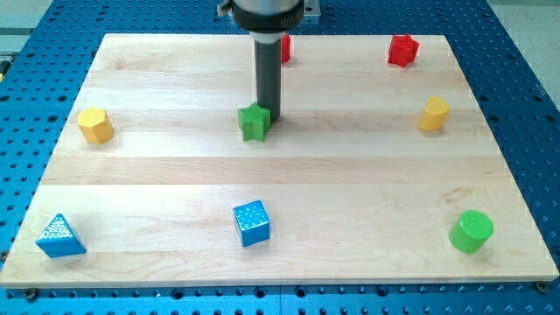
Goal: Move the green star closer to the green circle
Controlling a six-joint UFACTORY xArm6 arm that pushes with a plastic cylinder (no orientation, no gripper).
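The desk (pixel 289 188) is a light wooden board with a pale grain that runs from the left edge to the right edge. Several long planks are joined to make it, and the seams show as thin lines. Its surface is smooth and evenly lit, with only soft, short shadows. Under the desk lies a blue metal plate (pixel 525 105) with regular rows of small holes; it shows beyond all four edges. At the far left corner a grey strip (pixel 13 31) appears beside the blue plate.
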